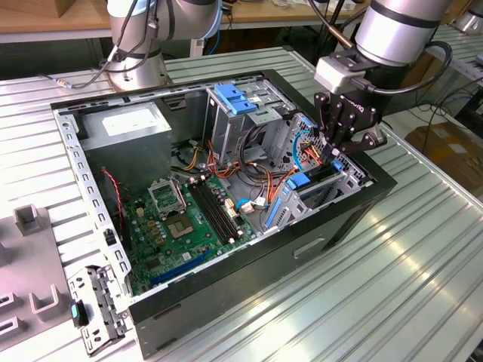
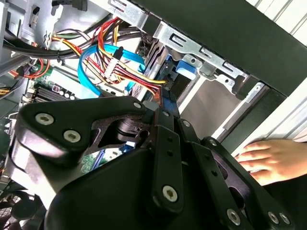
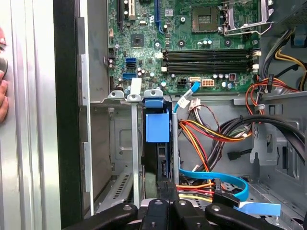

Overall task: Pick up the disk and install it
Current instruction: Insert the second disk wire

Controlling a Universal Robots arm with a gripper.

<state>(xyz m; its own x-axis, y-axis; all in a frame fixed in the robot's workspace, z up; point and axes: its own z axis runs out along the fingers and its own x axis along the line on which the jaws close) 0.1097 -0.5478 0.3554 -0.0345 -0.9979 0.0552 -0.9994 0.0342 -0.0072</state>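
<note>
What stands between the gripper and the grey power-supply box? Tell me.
In the exterior view, the metal drive cage with its blue handle stands between gripper and power-supply box.

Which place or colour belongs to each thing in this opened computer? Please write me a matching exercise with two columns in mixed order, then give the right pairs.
Things:
1. disk
2. motherboard
3. power-supply box
4. person's hand

Place or colour:
A. grey, with a white sticker
B. outside the case, on the ribbed table
C. on edge in the drive cage, just under the pincer, with blue plastic on it
D. green, flat on the floor of the case

Pairs: 1-C, 2-D, 3-A, 4-B
</note>
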